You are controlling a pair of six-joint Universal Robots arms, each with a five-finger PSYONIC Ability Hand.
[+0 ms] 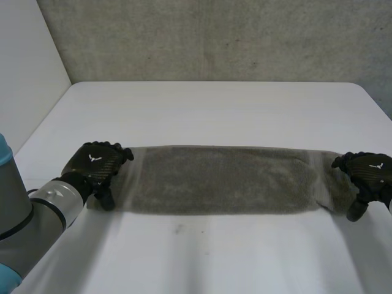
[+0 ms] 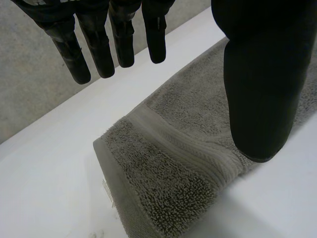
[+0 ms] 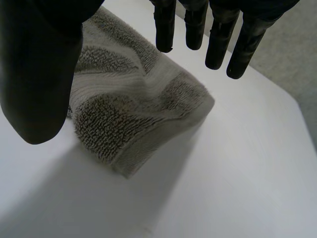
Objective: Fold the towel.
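A grey-brown towel point(image 1: 220, 179) lies as a long narrow strip across the white table point(image 1: 214, 104). My left hand point(image 1: 95, 164) is over the towel's left end. In the left wrist view its fingers point(image 2: 99, 44) hang straight above the towel's end point(image 2: 168, 163), and the thumb point(image 2: 257, 74) points down at the near edge, apart from them. My right hand point(image 1: 367, 171) is at the towel's right end. There its fingers point(image 3: 218, 39) are straight above the rumpled end point(image 3: 133, 109), with the thumb point(image 3: 39, 64) on the near side. Both hands are open and no cloth is pinched.
A grey wall point(image 1: 214, 37) stands behind the table's far edge. Bare white tabletop lies in front of and behind the towel.
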